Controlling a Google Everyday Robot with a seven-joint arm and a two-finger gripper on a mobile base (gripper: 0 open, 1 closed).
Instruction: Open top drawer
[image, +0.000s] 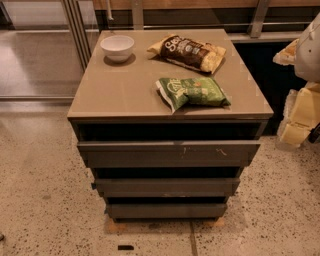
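**Right of the cabinet, my pincer apart from the drawers**

At the right edge of the view hangs my pincer (299, 116), pale yellow, not touching the top drawer (169, 153); whether it is apart or together I cannot tell; the top drawer sits directly under the worktop (120, 92), a dark gap above its scratched grey front; below it come the middle drawer front (167, 187) and the lowest drawer front (167, 210); on the worktop lie a white bowl (117, 47), a brown chip bag (189, 51) and a green chip bag (192, 92).
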